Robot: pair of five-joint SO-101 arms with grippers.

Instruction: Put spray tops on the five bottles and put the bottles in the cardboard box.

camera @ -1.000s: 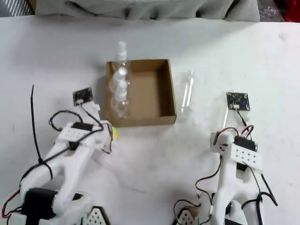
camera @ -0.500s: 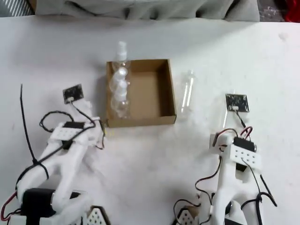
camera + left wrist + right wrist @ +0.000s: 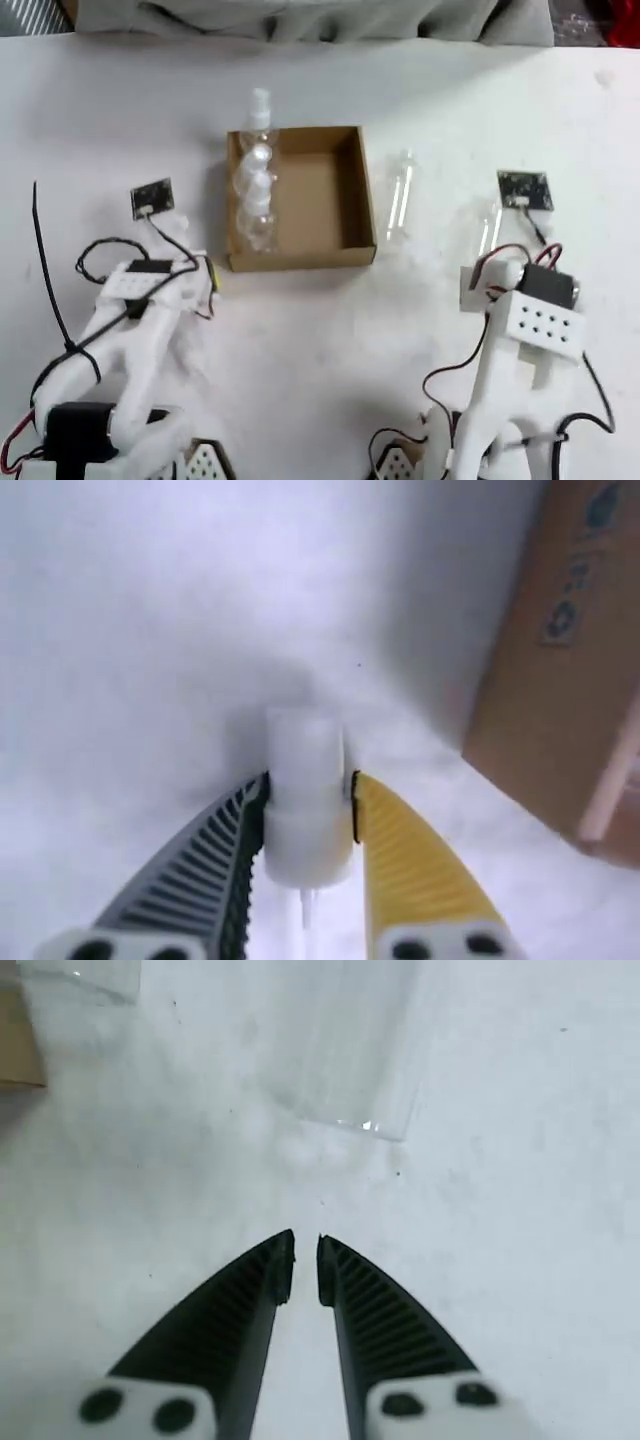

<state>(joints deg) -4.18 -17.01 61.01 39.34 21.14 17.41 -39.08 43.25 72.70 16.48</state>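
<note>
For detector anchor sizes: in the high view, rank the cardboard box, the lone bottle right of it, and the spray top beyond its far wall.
1. cardboard box
2. clear bottle
3. spray top
All look similarly far off, so the ranking holds.

Cardboard box [image 3: 345, 190] brown, dark print on outer wall. Bottles [image 3: 256, 195] in box clear, caps white. Spray top [image 3: 305, 810] white. Left gripper [image 3: 308, 780]: 1 finger yellow, 1 grey w/ black ribbed pad. Right gripper [image 3: 305, 1240]: black, ribbed. Table [image 3: 120, 110] white.
</note>
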